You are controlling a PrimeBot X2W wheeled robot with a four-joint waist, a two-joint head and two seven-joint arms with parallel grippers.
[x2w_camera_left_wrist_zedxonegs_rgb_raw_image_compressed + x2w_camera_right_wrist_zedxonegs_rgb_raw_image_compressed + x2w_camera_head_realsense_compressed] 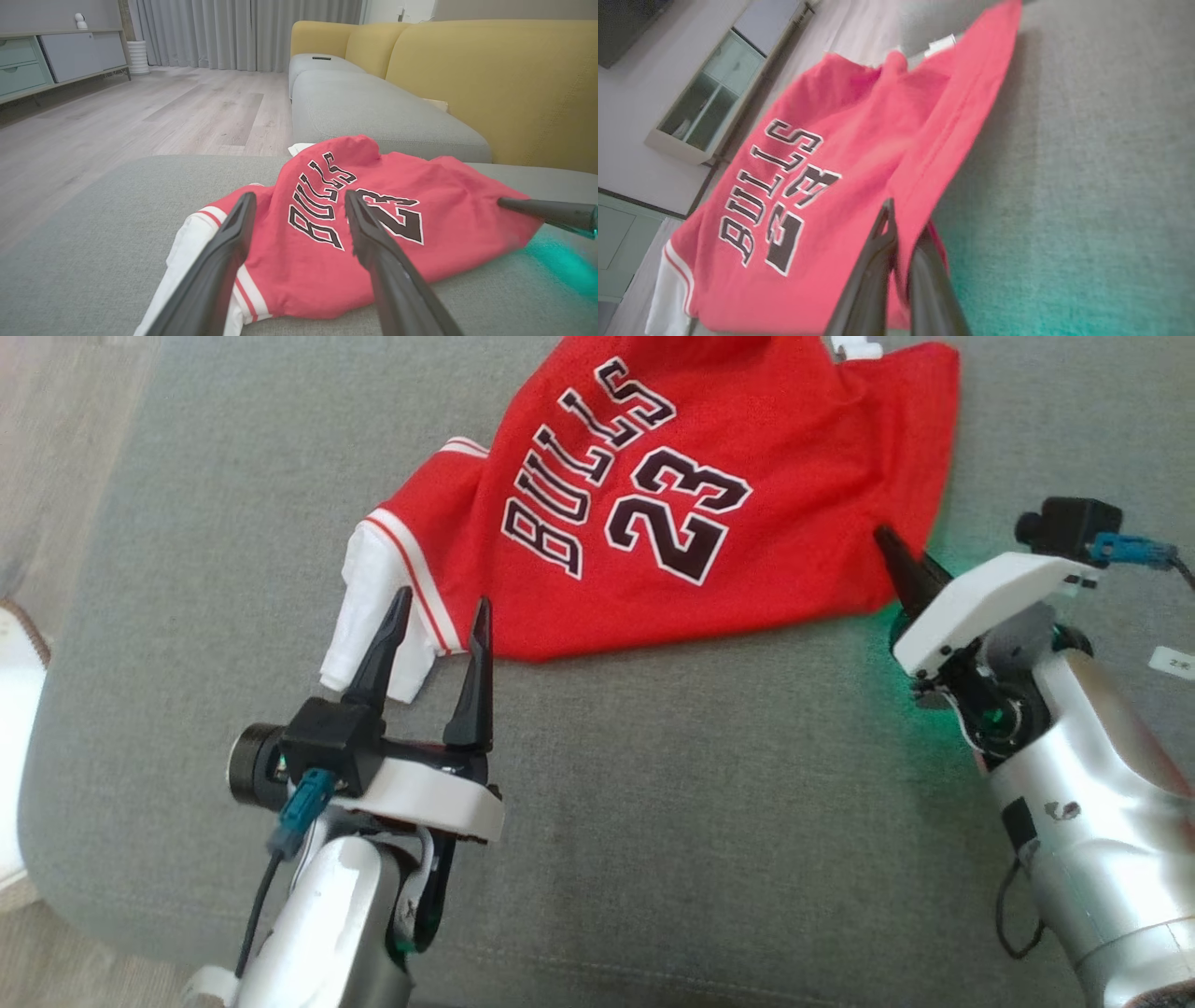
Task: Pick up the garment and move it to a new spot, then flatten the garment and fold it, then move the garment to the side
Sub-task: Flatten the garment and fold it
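The garment [653, 513] is a red jersey with "BULLS 23" in black and white-trimmed sleeves, lying crumpled on a grey seat cushion [709, 784]. My left gripper [442, 602] stands open just short of the jersey's white sleeve [373, 607], fingers pointing at it and nothing between them. In the left wrist view the left gripper [299, 198] frames the garment [373, 233]. My right gripper [892, 546] is at the jersey's right edge. The right wrist view shows the right gripper [903, 224] shut on a fold of the garment [859, 140], which looks slightly lifted there.
A yellow sofa back [490, 79] rises behind the cushion, and another grey cushion [373, 107] runs beyond it. Wooden floor [140, 116], a low cabinet [46, 60] and curtains [243, 32] lie to the left. A small white label [1172, 663] sits near my right arm.
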